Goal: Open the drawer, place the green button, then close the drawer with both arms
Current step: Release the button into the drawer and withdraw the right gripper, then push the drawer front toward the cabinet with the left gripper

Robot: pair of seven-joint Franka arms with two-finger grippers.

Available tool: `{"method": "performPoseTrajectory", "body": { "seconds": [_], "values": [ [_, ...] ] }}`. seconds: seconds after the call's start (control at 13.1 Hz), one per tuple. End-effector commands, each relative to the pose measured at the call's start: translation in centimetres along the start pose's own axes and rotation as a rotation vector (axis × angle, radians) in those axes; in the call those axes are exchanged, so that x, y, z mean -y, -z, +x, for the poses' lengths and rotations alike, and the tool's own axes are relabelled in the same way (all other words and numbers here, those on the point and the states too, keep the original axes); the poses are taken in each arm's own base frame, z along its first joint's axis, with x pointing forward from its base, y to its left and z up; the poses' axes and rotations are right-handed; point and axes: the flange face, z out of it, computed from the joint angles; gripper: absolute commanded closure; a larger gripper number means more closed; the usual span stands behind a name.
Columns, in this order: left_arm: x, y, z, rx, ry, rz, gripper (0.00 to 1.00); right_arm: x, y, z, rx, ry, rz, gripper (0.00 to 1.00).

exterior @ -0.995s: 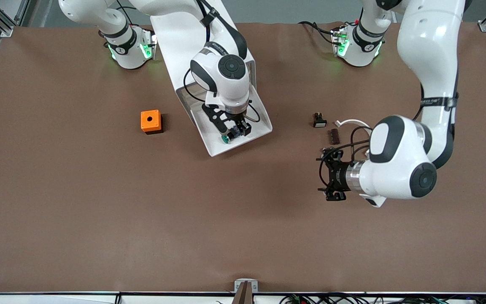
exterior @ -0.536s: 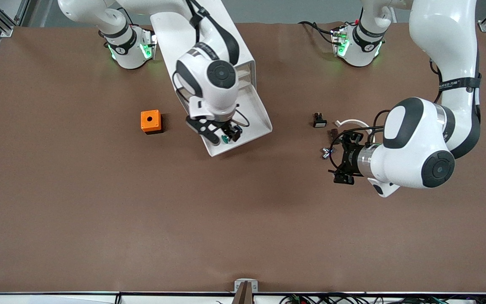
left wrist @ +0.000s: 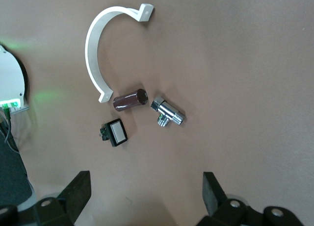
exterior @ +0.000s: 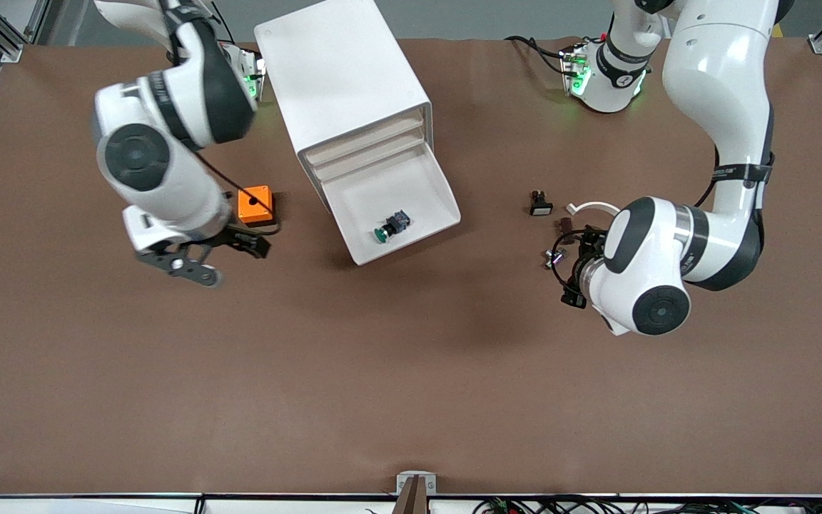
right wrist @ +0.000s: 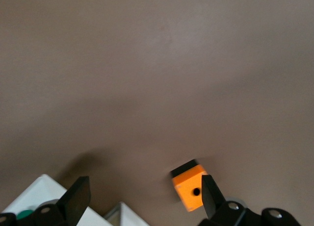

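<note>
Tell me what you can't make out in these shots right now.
- Front view: the left claw is largely hidden by its own wrist.
- Right wrist view: the drawer is cut by the edge, the button barely showing.
- Front view: the small parts beside the left arm are too small to identify.

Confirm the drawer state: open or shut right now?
Open. The drawer juts out of the cabinet toward the front camera, and the button lies in its tray, released. The right gripper is off by the orange box.
</note>
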Motion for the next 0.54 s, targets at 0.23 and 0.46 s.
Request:
{"method": "performPoseTrajectory", "body": {
  "seconds": [0.23,0.46],
  "values": [
    [-2.6,0.6,-5.5,-0.082,-0.341,-0.21,0.0,-15.8,5.9,2.3,0.021,0.188,0.03,0.0],
    [-2.7,0.5,-9.4,-0.138,-0.646,-0.246,0.0,-22.4,6.6,3.5,0.025,0.236,0.049,0.0]
  ]
}}
